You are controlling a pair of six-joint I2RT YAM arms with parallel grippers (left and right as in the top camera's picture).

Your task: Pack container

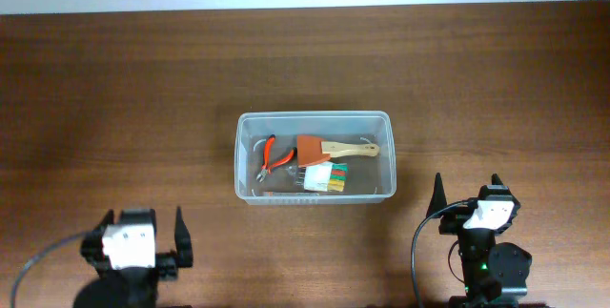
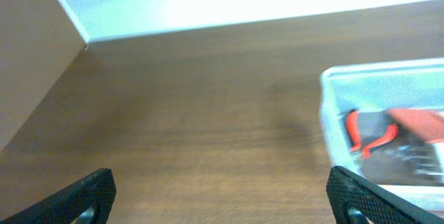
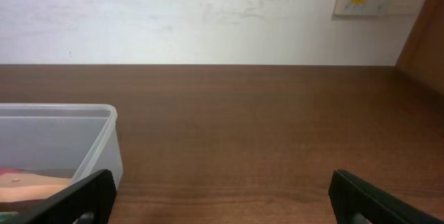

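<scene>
**Container at mid-worktop, three items inside, both hands open and empty**

The worktop (image 1: 114, 98) was dark brown wood, running back to a pale wall.

The container (image 1: 315, 114) stood upright at the middle of the worktop with its long side across the overhead view. It had no lid, and neither hand touched it.

The left hand (image 1: 143, 227) sat at the near edge, well apart from the container and to its left. Its fingers were spread wide with nothing between them. The right hand (image 1: 467, 192) sat at the near edge, near the container's front right corner. Its fingers were also spread wide and held nothing.

Inside the container, a brush (image 1: 334, 148) with a red-brown head and a pale wooden handle lay flat, handle toward the right wall. A white pack (image 1: 327, 176) showing green, yellow and red pieces lay just in front of the brush. Red-handled pliers (image 1: 274, 155) lay to the left of both.
</scene>
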